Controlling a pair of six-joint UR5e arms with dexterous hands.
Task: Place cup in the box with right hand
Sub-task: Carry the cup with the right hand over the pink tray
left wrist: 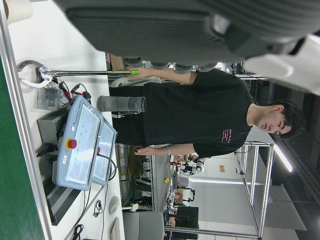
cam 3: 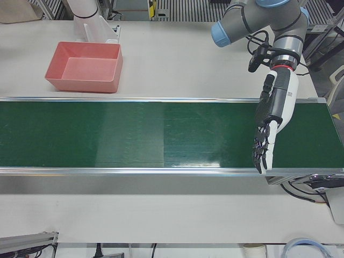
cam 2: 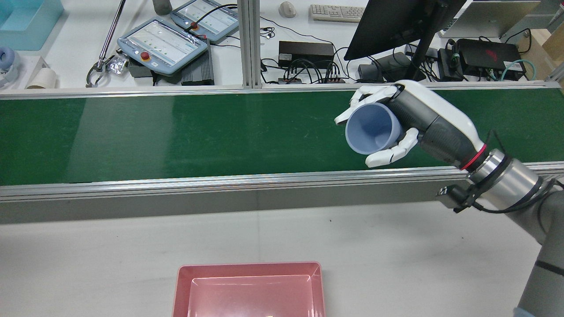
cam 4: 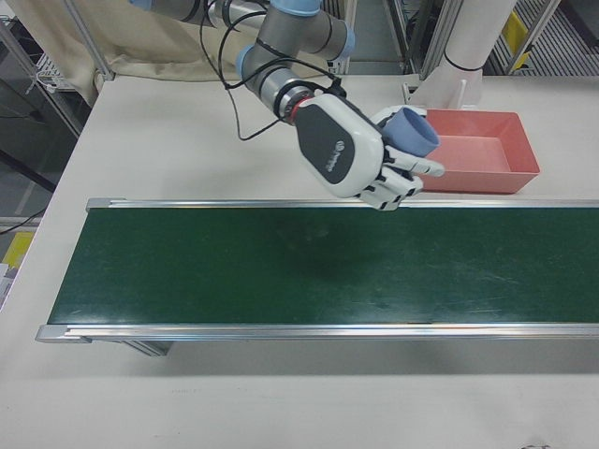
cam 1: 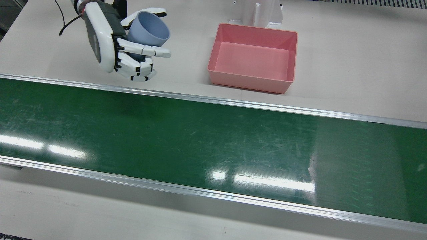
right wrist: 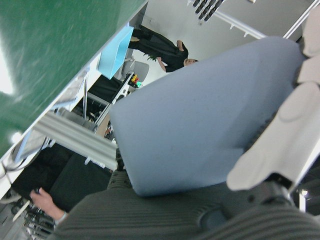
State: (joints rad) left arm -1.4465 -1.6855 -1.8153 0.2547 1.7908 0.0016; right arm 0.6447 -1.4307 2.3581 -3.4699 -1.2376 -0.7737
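cup (cam 1: pixel 149 29): matt smooth blue plastic | box (cam 1: pixel 253 57): smooth pink plastic, slight sheen | belt (cam 1: pixel 200 143): glossy green, scuffed, brushed-metal rails | right hand (cam 1: pixel 123 43): glossy white shell, grey textured palm | table (cam 1: pixel 350 60): matt off-white

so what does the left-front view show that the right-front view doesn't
Only the left-front view shows the left hand, fingers apart and holding nothing, hanging over the far end of the green belt.

Only the right-front view shows the right hand shut on the blue cup, lifted near the belt's table-side edge, beside the box rather than over it.

Both show the empty pink box on the white table, the belt, and a white pedestal behind the box.
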